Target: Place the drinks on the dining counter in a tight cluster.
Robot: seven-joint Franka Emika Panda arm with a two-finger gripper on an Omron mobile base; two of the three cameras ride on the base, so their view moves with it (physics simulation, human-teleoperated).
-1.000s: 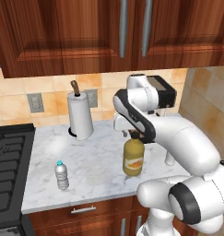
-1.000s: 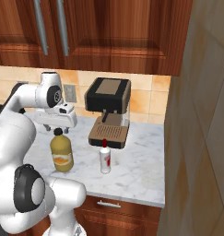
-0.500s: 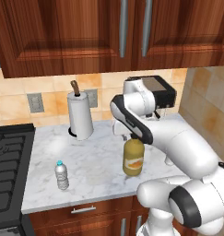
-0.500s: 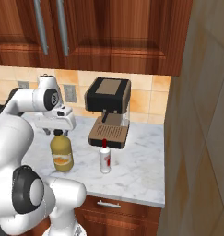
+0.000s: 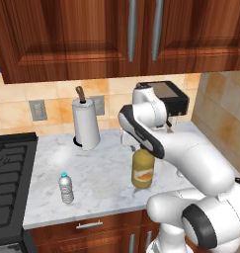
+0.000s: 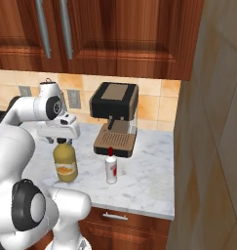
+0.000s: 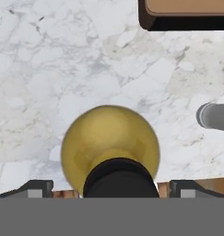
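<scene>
The amber-yellow juice jug [image 5: 142, 170] [image 6: 65, 164] stands on the marble worktop [image 5: 101, 173], with my gripper [image 6: 63, 141] straight above its black cap. In the hand view the jug [image 7: 109, 138] lies directly below. My gripper [image 7: 112, 189] is open, one fingertip on each side of the cap and nothing gripped. The small blue-capped water bottle [image 5: 66, 188] stands apart near the worktop's front left. The slim white red-capped bottle [image 6: 111, 168] stands in front of the coffee machine. The dining counter is out of view.
A paper-towel roll [image 5: 86, 123] stands at the back left and a coffee machine [image 6: 115, 117] at the back right. A black stove [image 5: 8, 183] borders the worktop on the left. A tall tiled wall [image 6: 212, 146] closes off the right side. Wood cabinets hang overhead.
The hand has come down a little over the juice jug's cap. Its jaws have stayed open. The bottles have not moved.
</scene>
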